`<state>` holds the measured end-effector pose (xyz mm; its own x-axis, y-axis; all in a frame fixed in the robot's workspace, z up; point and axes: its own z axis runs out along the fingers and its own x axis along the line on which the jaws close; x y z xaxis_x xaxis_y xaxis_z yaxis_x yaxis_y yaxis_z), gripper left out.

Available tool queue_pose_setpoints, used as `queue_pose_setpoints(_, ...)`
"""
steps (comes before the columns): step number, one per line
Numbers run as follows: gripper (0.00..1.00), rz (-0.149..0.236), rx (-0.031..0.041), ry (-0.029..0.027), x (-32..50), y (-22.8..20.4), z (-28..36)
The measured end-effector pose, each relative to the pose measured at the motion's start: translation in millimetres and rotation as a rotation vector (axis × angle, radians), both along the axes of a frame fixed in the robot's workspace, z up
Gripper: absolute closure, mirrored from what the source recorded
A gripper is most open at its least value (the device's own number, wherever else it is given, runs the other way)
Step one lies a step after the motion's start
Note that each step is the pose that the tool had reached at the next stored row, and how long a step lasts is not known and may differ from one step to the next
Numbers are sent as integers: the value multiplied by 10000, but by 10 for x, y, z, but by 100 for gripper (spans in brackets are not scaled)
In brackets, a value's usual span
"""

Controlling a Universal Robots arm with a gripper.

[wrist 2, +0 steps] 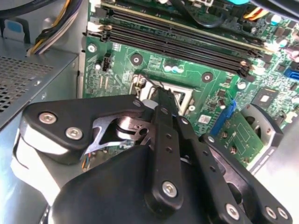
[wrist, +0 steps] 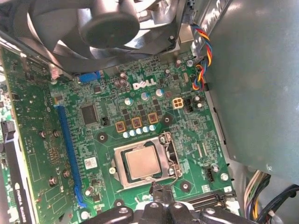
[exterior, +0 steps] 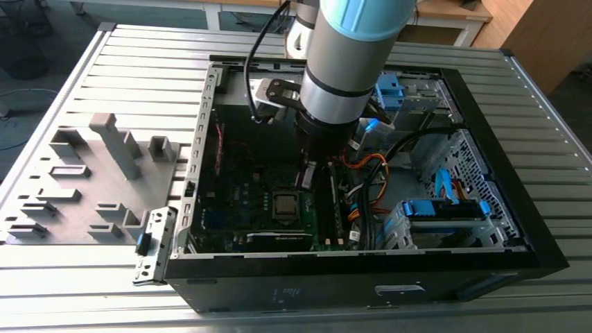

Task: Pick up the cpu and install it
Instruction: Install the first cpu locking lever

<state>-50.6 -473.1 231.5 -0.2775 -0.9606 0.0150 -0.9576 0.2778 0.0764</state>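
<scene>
Just beside the jaws, cpu (wrist: 143, 164) seated in its socket (wrist: 168, 150)

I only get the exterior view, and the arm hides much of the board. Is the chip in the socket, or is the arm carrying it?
Observer: In the first wrist view the cpu lies flat in its socket, silver face up.
Operator: Where is the gripper relative to it?
Observer: In both wrist views the gripper points at one edge of the socket, beside the chip rather than over its middle. Whether it touches the frame, I cannot tell.
</scene>
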Motion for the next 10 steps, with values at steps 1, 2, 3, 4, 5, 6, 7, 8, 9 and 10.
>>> queue_pose_setpoints(1, 89, -3, -1, 0, -5, 0, 0)
queue_pose_setpoints(2, 89, -3, -1, 0, -9, 0, 0)
queue_pose_setpoints(3, 89, -1, 1, -1, -14, 0, -1)
queue_pose_setpoints(4, 89, -1, 1, -4, -22, 0, -1)
queue_pose_setpoints(5, 89, -1, 0, -9, -32, 0, -1)
queue_pose_setpoints(6, 89, -1, 0, -15, -40, 0, -1)
queue_pose_setpoints(7, 89, -1, -8, -23, -45, 0, -2)
queue_pose_setpoints(8, 89, 0, -15, -32, -45, 0, -6)
queue_pose_setpoints(9, 89, 0, -30, -38, -45, 0, -10)
queue_pose_setpoints(10, 89, 0, -41, -41, -45, 0, -14)
